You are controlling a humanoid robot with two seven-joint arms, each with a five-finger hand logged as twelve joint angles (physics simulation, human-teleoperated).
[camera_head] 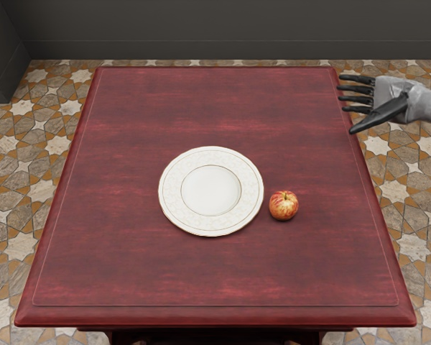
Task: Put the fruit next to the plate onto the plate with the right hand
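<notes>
Red wooden table with apple beside plate, right robot hand empty and splayed, arm cropped at edge.

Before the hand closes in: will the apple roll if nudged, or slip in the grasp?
Probably rolls: the apple is round and sits free on the flat table, just right of the plate. Its skin looks smooth, so it may slip.

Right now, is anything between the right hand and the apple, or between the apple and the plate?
Nothing visible. The right hand, fingers spread, hovers at the table's far right edge; only bare tabletop separates it from the apple, which sits just right of the plate.
</notes>
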